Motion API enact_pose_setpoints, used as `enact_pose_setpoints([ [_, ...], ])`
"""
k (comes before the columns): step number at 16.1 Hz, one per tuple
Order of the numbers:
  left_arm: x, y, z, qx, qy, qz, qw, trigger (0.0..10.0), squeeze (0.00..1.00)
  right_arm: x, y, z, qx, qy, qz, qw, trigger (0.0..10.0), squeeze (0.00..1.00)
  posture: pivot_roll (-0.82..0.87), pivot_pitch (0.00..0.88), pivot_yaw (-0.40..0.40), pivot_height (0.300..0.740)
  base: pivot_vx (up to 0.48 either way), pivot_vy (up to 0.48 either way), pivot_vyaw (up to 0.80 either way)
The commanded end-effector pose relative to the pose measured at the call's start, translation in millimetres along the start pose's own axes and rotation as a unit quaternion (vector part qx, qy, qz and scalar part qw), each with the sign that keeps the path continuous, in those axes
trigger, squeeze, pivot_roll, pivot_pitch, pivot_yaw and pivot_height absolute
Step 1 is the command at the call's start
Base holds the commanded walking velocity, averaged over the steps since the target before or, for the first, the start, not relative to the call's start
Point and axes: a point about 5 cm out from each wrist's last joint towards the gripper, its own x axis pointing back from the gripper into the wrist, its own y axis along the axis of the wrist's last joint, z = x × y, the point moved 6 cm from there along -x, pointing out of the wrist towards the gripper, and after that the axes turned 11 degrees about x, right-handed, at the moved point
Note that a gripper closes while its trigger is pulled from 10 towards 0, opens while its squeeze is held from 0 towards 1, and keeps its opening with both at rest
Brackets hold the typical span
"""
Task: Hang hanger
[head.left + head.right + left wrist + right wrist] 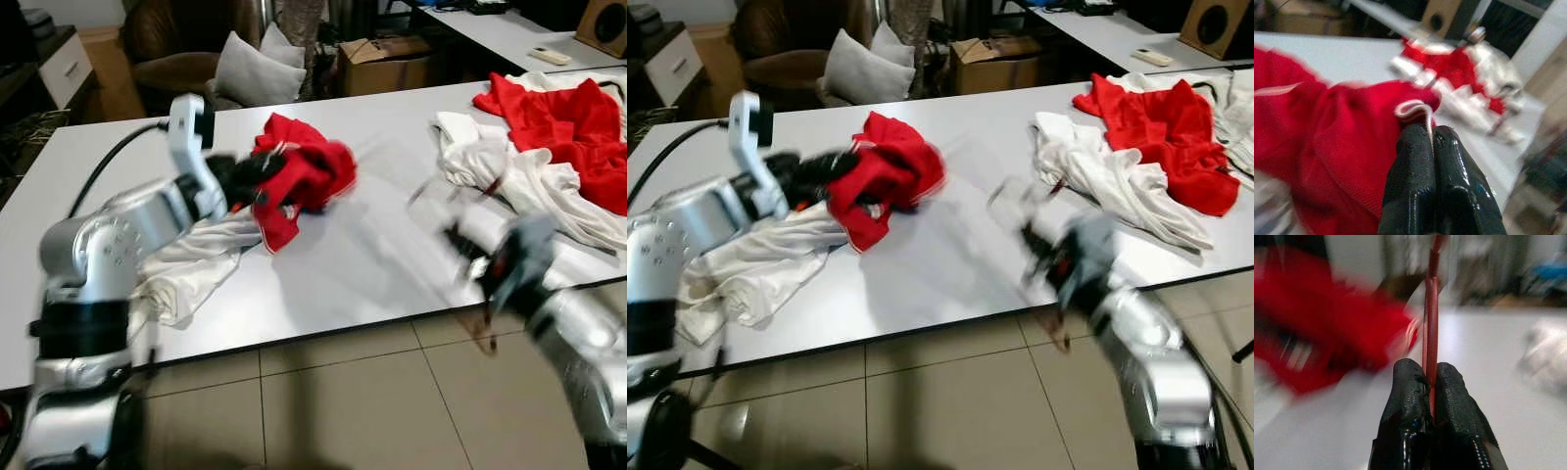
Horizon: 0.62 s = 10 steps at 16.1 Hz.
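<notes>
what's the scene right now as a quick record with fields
left end effector: shut on the white-trimmed edge of the red shirt, above the table
right end effector: shut on the red hanger, near the table's front edge, blurred
under the shirt: white cloth
far right: pile of clothes, red and white
behind the table: pillow, box

The left arm [103, 257] at the left of the head views is built of rounded silver segments, one round cap dotted with a ring of small holes, and a black band circles the section below it. A black cable [110, 164] arcs from the frame's left edge up to a white, boxy wrist block [189, 125]. The right arm [578, 352], lower right, is silver too, badly blurred, with dark parts near its wrist. Both wrist views show glossy black fingers [1415, 181] with rounded tips [1408, 406].
</notes>
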Motion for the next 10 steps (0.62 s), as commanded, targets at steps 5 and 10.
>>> enact_pose_setpoints([
  [5,-6.8,-21.1,-16.4,-0.019,-0.019,0.027,0.999,0.0,0.00,-17.0,56.3,23.5,-0.027,0.045,-0.120,0.991,10.0,0.00,-0.09,0.000,0.068,0.740,0.000,0.000,0.00],
  [10,-22.6,9.2,-3.8,-0.014,0.041,-0.054,0.998,0.0,0.00,-1.5,49.0,54.2,-0.007,0.152,-0.087,0.984,10.0,0.00,-0.09,0.000,0.051,0.740,0.000,0.000,0.00],
])
